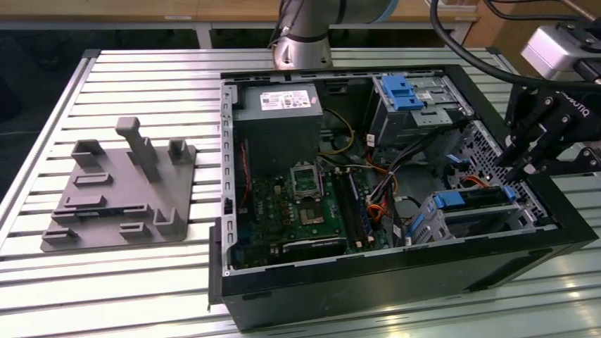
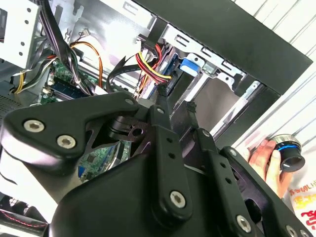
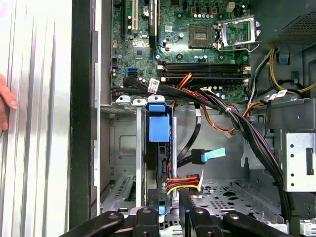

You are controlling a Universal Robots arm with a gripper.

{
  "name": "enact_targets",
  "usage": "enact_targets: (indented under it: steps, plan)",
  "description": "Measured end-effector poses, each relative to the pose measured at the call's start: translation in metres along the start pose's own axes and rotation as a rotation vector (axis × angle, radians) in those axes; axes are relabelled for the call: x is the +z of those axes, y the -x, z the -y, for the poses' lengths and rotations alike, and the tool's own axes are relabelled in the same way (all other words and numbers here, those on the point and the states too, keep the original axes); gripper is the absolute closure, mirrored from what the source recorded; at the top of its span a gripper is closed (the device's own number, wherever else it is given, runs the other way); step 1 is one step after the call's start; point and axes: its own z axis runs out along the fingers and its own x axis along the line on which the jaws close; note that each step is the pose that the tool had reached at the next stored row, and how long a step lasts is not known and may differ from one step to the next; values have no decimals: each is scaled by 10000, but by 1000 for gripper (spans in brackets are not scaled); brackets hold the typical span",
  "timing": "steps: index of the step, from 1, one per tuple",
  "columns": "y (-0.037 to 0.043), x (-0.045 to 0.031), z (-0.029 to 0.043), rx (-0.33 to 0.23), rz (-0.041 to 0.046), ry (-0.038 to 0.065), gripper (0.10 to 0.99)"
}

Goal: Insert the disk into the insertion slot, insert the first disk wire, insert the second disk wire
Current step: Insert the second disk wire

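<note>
On slatted table (image 1: 141,70), blue-framed disk (image 3: 158,129) sits in grey metal slot (image 3: 123,148).

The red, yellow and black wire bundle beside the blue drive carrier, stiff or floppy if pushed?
Probably floppy: the red, yellow and black wire bundle bends in a loose curve. Likely light, being a few thin strands. It may snag, lying close against the blue plastic drive carrier.

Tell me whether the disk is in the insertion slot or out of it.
In. In the first wrist view the disk, in its blue carrier, sits inside the insertion slot, its end at the cage's mouth.
</note>
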Motion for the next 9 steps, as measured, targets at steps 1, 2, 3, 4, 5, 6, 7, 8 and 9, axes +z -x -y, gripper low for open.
enact_targets:
  steps: [1,2,3,4,5,6,7,8,9]
  plan:
    - [0,0,0,-1,1,0,784]
    - [0,0,0,-1,0,0,784]
    - [0,0,0,-1,1,0,784]
    - [0,0,0,-1,0,0,784]
    - [0,0,0,-1,0,0,784]
    - [0,0,0,-1,0,0,784]
    - [0,0,0,-1,0,0,784]
    - [0,0,0,-1,0,0,784]
    - [0,0,0,-2,0,0,784]
